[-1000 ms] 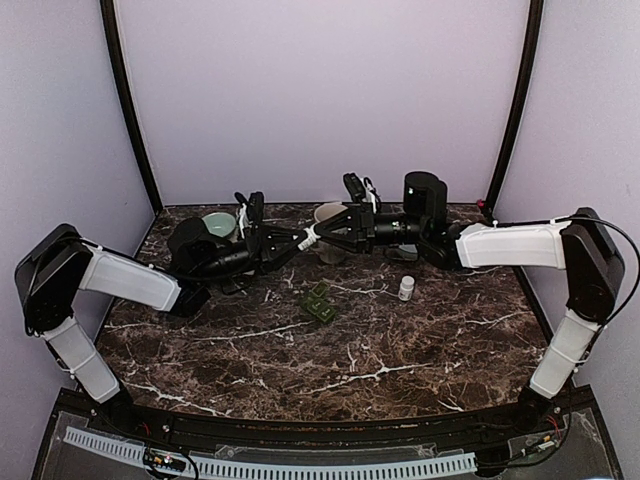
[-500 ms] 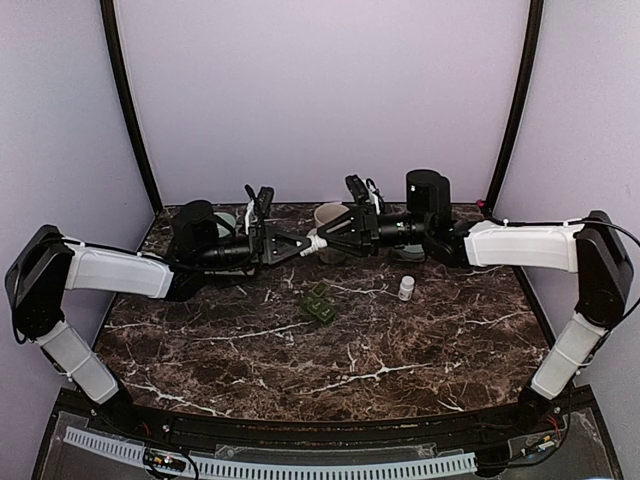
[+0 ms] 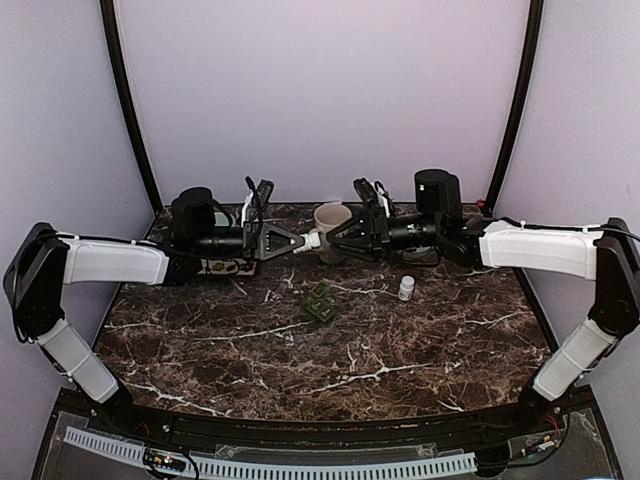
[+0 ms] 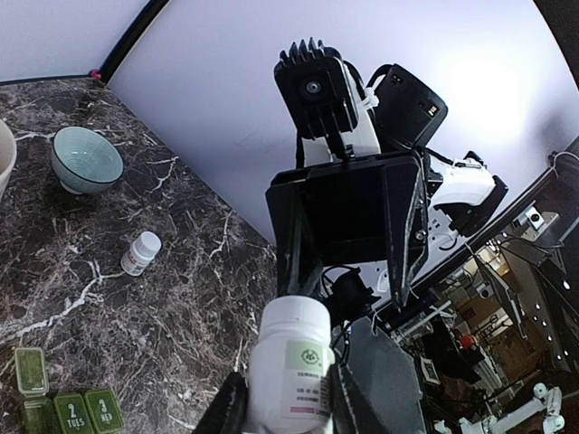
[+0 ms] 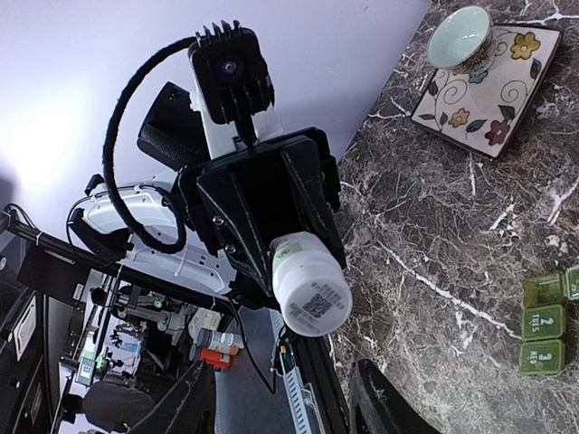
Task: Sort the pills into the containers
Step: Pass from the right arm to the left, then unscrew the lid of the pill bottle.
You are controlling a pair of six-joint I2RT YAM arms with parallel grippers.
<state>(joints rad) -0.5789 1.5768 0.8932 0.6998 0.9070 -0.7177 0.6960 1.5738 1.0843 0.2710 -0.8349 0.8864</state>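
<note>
A white pill bottle (image 3: pixel 313 240) hangs level above the back of the table, and my left gripper (image 3: pixel 300 241) is shut on it. In the left wrist view the bottle (image 4: pixel 291 366) sits between my two fingers (image 4: pixel 226 409), label up. My right gripper (image 3: pixel 332 239) faces it from the right, open and just clear of its end. In the right wrist view the bottle (image 5: pixel 309 285) juts from the left gripper, with my open right gripper (image 5: pixel 280 407) in front of it and holding nothing. A green pill organizer (image 3: pixel 320 303) lies on the table below. No loose pills show.
A beige cup (image 3: pixel 331 218) stands just behind the two grippers. A small white bottle (image 3: pixel 406 288) stands right of the organizer. A floral plate (image 5: pixel 479 77) at the back left carries a teal bowl (image 5: pixel 460 36). Another teal bowl (image 4: pixel 86 158) sits at the back right.
My right gripper has opened and drawn back to the right off the bottle. The left arm has straightened, keeping its hold on the bottle.
</note>
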